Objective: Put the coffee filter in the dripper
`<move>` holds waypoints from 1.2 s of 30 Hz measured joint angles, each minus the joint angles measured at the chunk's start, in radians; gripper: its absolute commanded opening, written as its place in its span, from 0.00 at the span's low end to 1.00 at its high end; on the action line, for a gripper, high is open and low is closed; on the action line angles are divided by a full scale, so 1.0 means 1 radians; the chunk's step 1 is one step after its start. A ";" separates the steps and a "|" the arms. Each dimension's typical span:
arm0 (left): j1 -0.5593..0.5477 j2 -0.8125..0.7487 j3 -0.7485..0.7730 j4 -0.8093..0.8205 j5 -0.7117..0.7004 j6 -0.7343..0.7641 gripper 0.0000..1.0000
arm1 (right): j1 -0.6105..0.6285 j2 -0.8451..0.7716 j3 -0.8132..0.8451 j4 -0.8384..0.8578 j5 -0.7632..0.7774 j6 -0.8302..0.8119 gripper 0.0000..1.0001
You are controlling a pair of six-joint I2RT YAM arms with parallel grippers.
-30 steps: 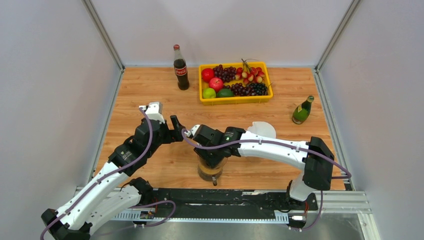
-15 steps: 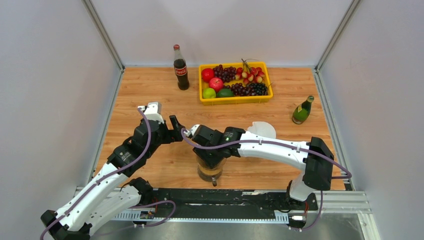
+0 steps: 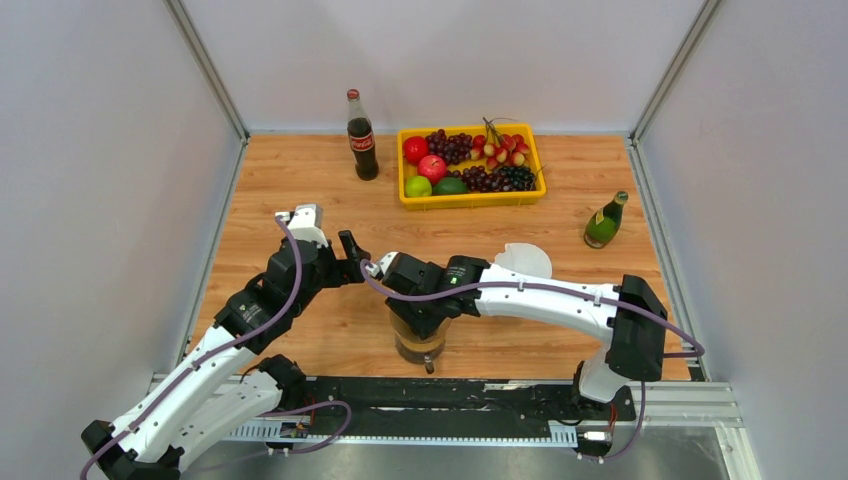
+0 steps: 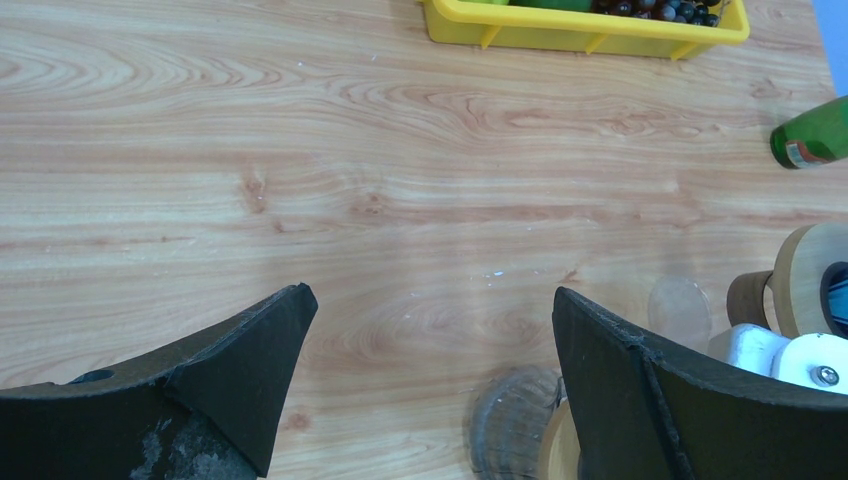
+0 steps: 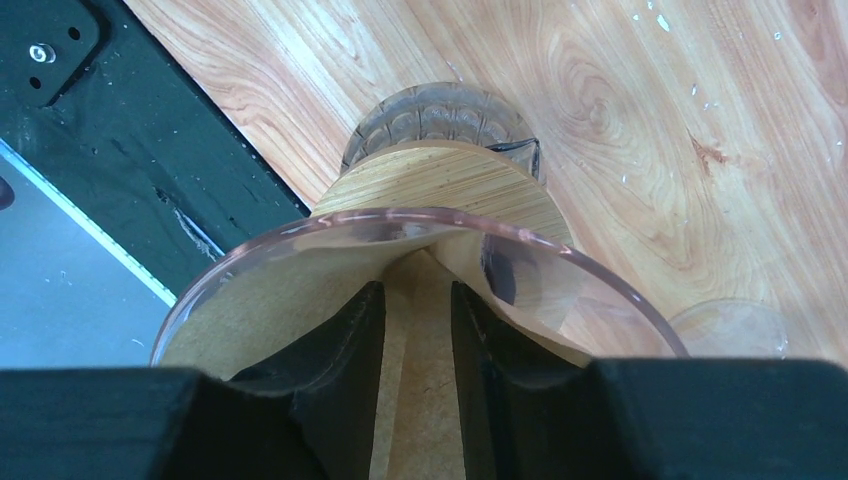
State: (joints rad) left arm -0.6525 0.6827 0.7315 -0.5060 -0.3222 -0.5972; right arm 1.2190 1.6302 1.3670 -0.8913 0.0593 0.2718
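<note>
The dripper is a clear glass cone on a round wooden collar. It stands on a glass base near the table's front edge. The brown paper coffee filter lies inside the cone against its wall. My right gripper reaches down into the filter, its dark fingers a narrow gap apart. Only the filter's seam shows through that gap. My left gripper hovers wide open over bare wood just left of the dripper, holding nothing.
A cola bottle and a yellow tray of fruit stand at the back. A green bottle is at the right. A white fan-shaped piece lies behind my right arm. A black rail borders the near edge.
My right gripper has barely moved inside the dripper. The left arm has barely moved.
</note>
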 measured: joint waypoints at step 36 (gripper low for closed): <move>0.000 -0.001 0.000 0.000 0.006 0.000 1.00 | 0.024 -0.058 0.083 -0.040 -0.004 0.016 0.32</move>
State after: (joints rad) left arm -0.6525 0.6815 0.7315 -0.5060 -0.3157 -0.5976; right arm 1.2434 1.5723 1.4498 -0.9318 0.0555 0.2874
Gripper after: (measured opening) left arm 0.999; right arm 0.299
